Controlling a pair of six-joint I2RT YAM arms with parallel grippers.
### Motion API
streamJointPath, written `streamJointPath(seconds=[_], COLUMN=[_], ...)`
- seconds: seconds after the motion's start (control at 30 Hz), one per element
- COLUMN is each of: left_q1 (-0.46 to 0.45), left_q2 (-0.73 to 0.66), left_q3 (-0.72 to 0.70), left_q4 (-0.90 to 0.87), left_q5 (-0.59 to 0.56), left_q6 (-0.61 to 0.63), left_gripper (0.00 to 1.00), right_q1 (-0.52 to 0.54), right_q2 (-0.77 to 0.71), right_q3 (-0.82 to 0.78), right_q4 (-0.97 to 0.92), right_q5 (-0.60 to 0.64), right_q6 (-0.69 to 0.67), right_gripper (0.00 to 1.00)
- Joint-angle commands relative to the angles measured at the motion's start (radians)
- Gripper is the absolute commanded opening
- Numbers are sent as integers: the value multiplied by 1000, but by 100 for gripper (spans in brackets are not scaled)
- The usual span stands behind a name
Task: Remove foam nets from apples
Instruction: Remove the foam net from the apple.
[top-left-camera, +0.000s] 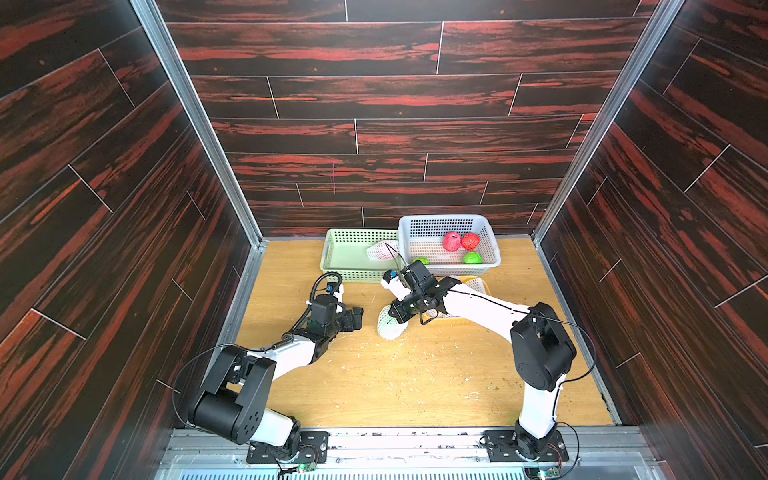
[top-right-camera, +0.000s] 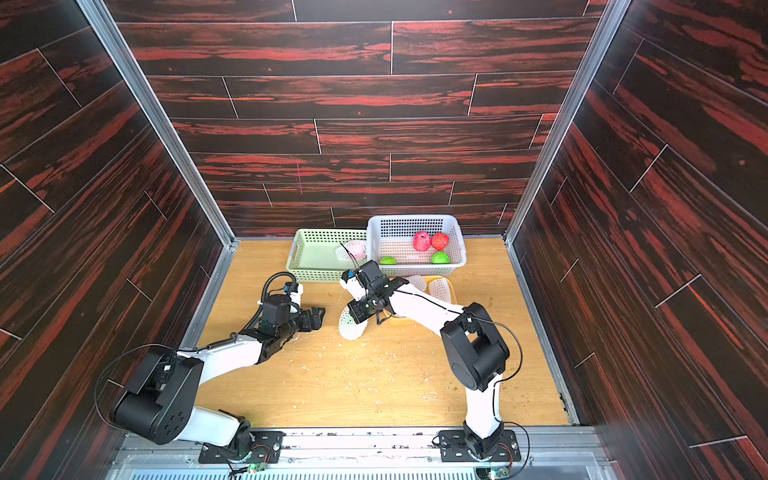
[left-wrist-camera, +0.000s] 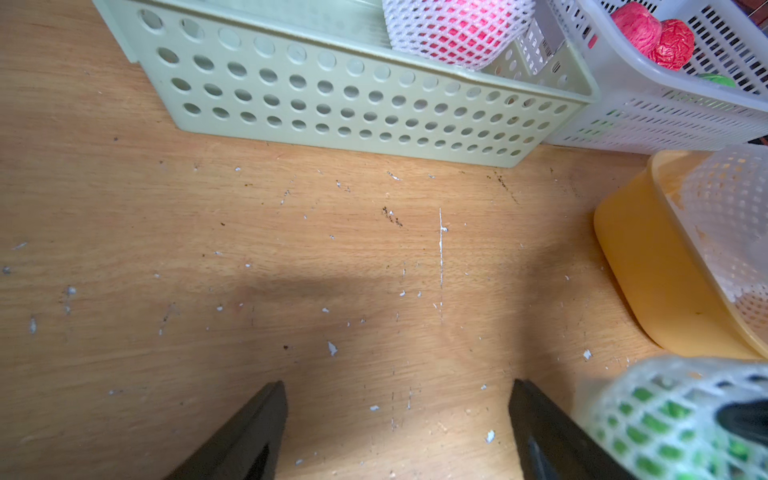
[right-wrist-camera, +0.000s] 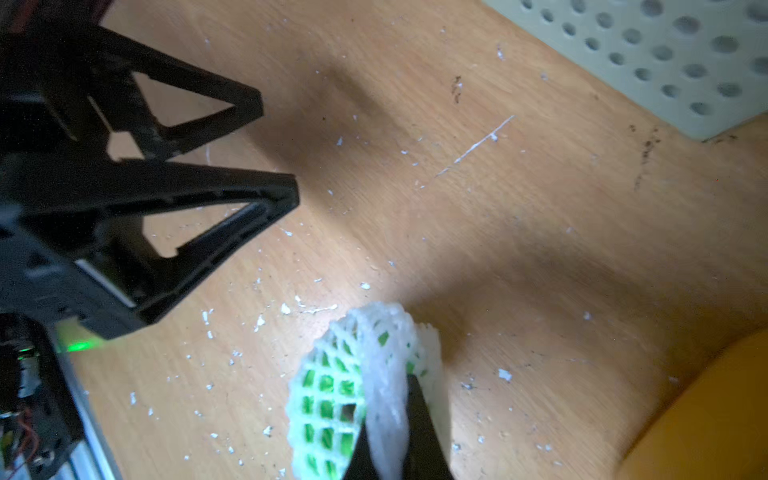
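A green apple (right-wrist-camera: 328, 399) in a white foam net (right-wrist-camera: 374, 345) lies mid-table, also visible in both top views (top-left-camera: 388, 330) (top-right-camera: 351, 328). My right gripper (right-wrist-camera: 386, 399) is shut, pinching a fold of that net from above (top-left-camera: 398, 319). Just left of it, my left gripper (left-wrist-camera: 399, 386) stands open over bare wood with nothing between its fingers (top-left-camera: 358, 318); the netted apple (left-wrist-camera: 665, 419) is beside one finger. A red apple in its net (top-left-camera: 384, 250) lies in the green basket (top-left-camera: 336, 257). Two bare red apples (top-left-camera: 451, 242) and two green ones (top-left-camera: 472, 258) sit in the white basket (top-left-camera: 490, 245).
A yellow tub (left-wrist-camera: 648, 266) holding limp foam nets (top-left-camera: 478, 284) stands under my right forearm, in front of the white basket. White foam crumbs litter the wooden table (top-left-camera: 415, 374). Dark panel walls close in the left, right and back.
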Motion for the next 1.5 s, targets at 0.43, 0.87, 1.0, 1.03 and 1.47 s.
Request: streamJointPath(seconds=[0.43,0.87,1.0,1.03,1.47], left_q1=[5,6,6,6,6], left_q2=[-17,-9,-2,-4,-89], left_q3=[4,27,25,24,-41], left_q4=[14,-13,-2,-6,74], left_q5=[-2,3,3,1,27], left_q6=[-4,12,11,11,23], left_gripper=[88,88,88,88,89], right_q1=[5,40,38,5,-66], right_q2=[-7,70,52,38,53], right_q3=[46,117,108,103,80], right_q4=[-25,-71,-64,-55,-4], right_q5=[-2,79,93,-53,-244], right_q6=[63,25,36,47,132], right_gripper=[0,0,0,0,0])
